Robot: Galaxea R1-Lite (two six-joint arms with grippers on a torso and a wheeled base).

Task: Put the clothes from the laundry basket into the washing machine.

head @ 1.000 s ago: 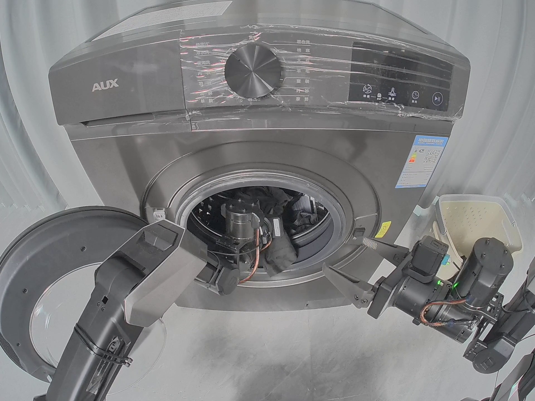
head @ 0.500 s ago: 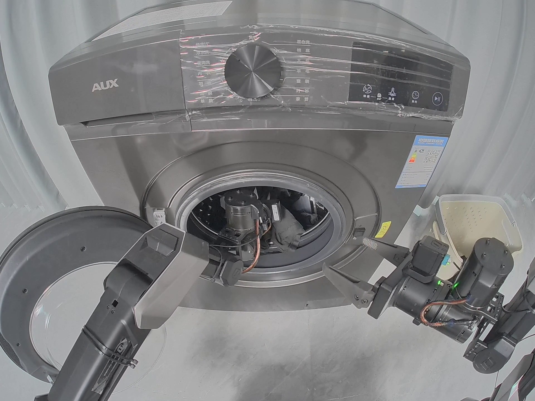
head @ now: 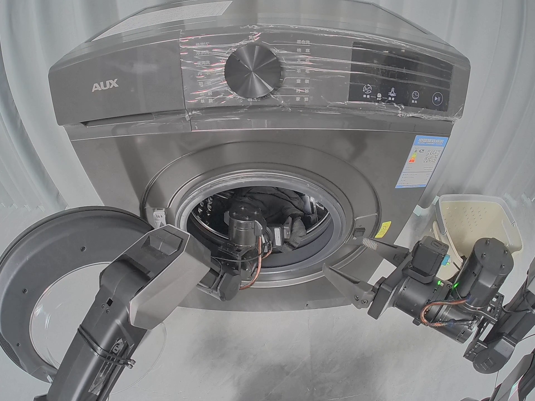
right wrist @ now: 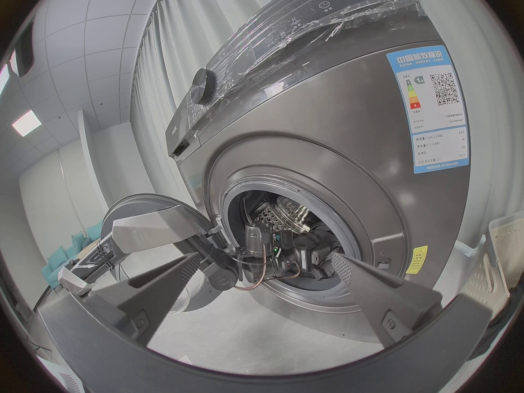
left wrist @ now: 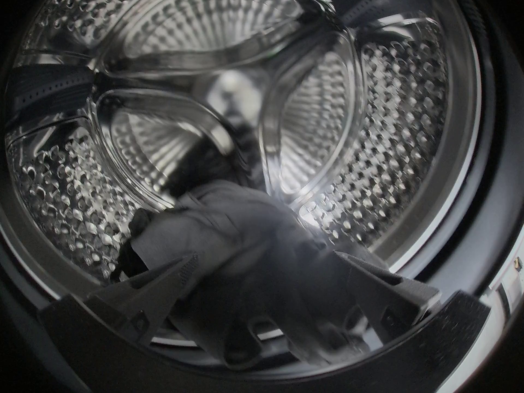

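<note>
The washer point(head: 267, 84) stands in the middle, facing the robot. Its round door point(head: 50, 274) is swung fully out to the left, which leaves the mouth free for an arm. At the far right, beside the washer's front corner, sits the basket point(head: 446, 221). It is near enough to be reached from here, and its perforated inner wall is bare where it can be seen.

The left arm point(head: 145, 274) reaches from near left through the mouth into the drum point(left wrist: 404, 110). The left claw point(left wrist: 265, 257) is inside with its fingers wide apart. The dark garment point(left wrist: 229, 219) lies between them and over the drum's lower wall, loose rather than pinched. That suits dropping it deep, not on the rim. More dark cloth point(head: 267, 199) is heaped farther in.

The right claw point(head: 344, 255) hangs low, near right of the mouth, spread and holding nothing. It seems parked out of the left arm's way.
</note>
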